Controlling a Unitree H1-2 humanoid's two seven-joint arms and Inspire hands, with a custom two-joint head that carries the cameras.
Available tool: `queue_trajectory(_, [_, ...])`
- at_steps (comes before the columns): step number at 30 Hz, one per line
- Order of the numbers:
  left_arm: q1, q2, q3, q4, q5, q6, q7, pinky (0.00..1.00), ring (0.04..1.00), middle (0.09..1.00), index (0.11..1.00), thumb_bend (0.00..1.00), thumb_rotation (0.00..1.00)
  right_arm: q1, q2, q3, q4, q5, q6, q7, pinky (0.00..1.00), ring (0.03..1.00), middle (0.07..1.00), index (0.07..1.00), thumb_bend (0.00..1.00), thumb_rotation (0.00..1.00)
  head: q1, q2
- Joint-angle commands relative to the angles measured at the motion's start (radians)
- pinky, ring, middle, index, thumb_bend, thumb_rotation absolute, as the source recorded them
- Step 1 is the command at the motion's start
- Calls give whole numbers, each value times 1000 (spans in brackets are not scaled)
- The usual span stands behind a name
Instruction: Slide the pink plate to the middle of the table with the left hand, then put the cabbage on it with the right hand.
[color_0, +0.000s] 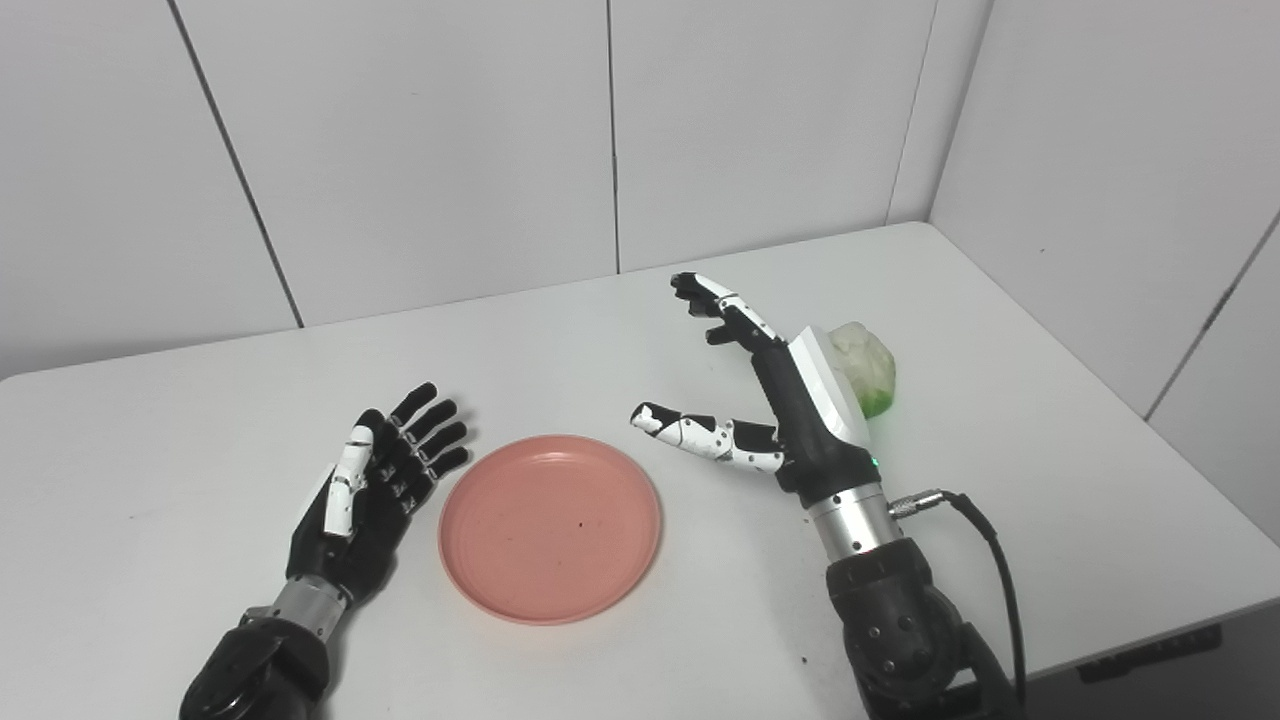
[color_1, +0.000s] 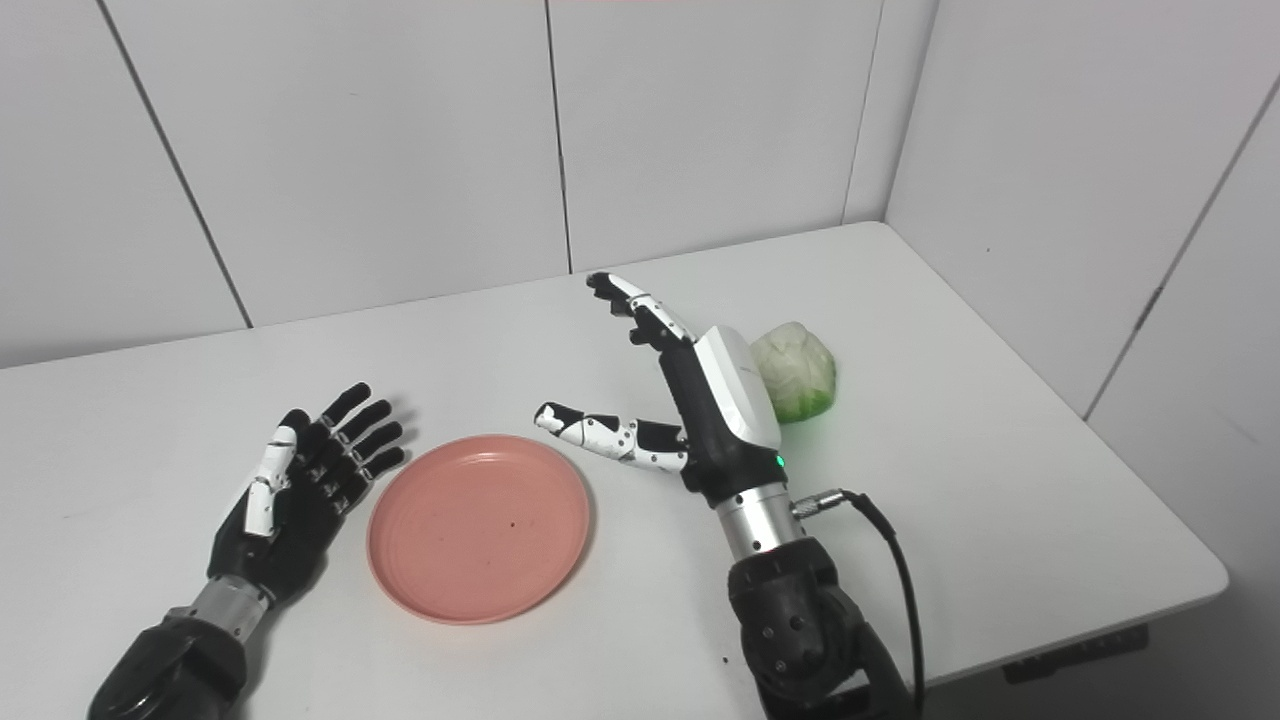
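right hand (color_1: 700, 410) open, empty beside cabbage (color_1: 797, 372) — pink plate (color_0: 550, 527) mid-counter; left hand (color_0: 375, 480) open — wrap cabbage from above.

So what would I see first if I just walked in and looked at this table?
Probably the pink plate, lying empty near the front middle of the white table. Then the two robot hands: the left hand open just left of the plate, and the right hand open and raised to its right. Behind the right hand sits a pale green cabbage.
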Motion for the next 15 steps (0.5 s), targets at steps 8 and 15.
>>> queue_trajectory(8, [45, 14, -9, 74, 30, 30, 10, 841, 858, 870, 857, 500, 1000, -112, -60, -40, -18, -70, 79, 67, 829, 898, 925, 932, 813, 553, -13, -2])
queue_trajectory(15, [44, 22, -4, 87, 26, 18, 3, 838, 857, 870, 856, 501, 1000, -161, -101, -81, 10, -104, 115, 66, 843, 922, 954, 964, 859, 557, -32, -8])
